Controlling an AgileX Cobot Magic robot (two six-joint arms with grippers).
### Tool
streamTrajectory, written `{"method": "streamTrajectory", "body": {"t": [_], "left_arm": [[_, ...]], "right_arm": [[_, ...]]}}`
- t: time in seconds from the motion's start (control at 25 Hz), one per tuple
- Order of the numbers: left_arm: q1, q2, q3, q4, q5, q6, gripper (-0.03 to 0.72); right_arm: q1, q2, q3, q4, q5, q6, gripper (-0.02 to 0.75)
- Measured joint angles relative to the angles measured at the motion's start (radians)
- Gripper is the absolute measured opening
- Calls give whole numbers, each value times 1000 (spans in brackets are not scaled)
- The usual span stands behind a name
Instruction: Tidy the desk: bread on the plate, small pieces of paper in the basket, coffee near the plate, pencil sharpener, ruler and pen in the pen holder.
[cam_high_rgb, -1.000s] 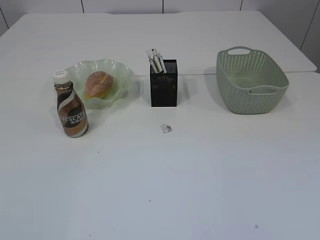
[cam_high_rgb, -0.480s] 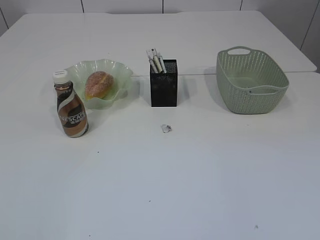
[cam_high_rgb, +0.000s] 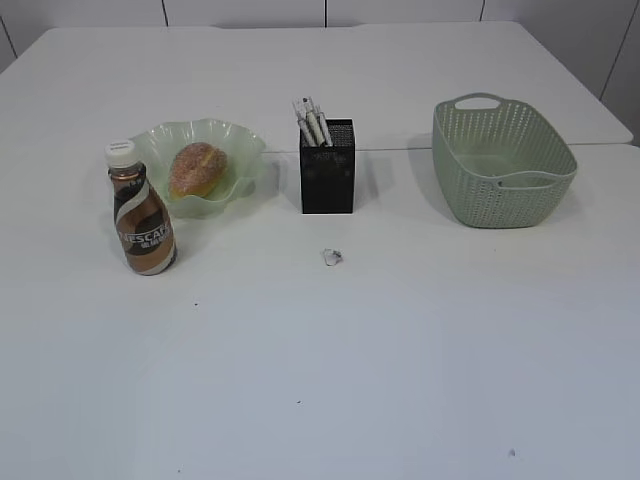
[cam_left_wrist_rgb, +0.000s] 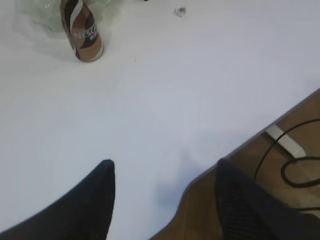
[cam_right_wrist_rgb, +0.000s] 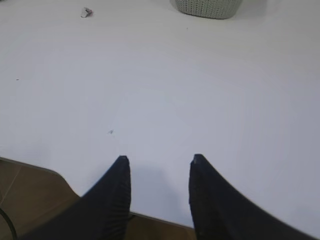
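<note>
Exterior view is showing one small piece of paper (cam_high_rgb: 332, 257) lying alone on the desk (cam_high_rgb: 400, 350), just in front of the pen holder (cam_high_rgb: 328, 166) and well apart from the basket (cam_high_rgb: 503, 160) at the right. That wad is looking like the only thing left out of place, so the step in hand is probably getting it into the basket. The next move is calling for one arm to reach forward from the near edge, come down over the wad, pinch it, and carry it right. One bread (cam_high_rgb: 197, 168) is sitting in the one plate (cam_high_rgb: 240, 140), one coffee (cam_high_rgb: 141, 209) is standing just beside that plate, and a few pens (cam_high_rgb: 312, 121) are sticking up from the holder; ruler and sharpener I cannot make out. Left gripper (cam_left_wrist_rgb: 162, 172) is hanging spread and empty over the desk's near edge, and right gripper (cam_right_wrist_rgb: 159, 165) is likewise parted, pinching nothing.
</note>
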Motion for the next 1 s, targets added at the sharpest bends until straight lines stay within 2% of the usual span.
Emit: {"method": "streamTrajectory", "body": {"t": [0.24, 0.64, 0.72, 0.88, 0.92, 1.0], "left_arm": [[0, 0, 25, -4, -58, -32, 410], [12, 0, 25, -7, -62, -35, 403], [47, 0, 25, -7, -62, -35, 403], [179, 0, 25, -7, -62, -35, 402], [208, 0, 25, -7, -62, -35, 402], [244, 0, 25, -7, -62, -37, 402]], "right_arm": [[0, 0, 0, -1, -2, 0, 322], [-4, 0, 0, -2, -5, 0, 322], [-34, 0, 0, -2, -5, 0, 322], [-89, 0, 0, -2, -5, 0, 322], [-154, 0, 0, -2, -5, 0, 322], [-190, 0, 0, -2, -5, 0, 322]]}}
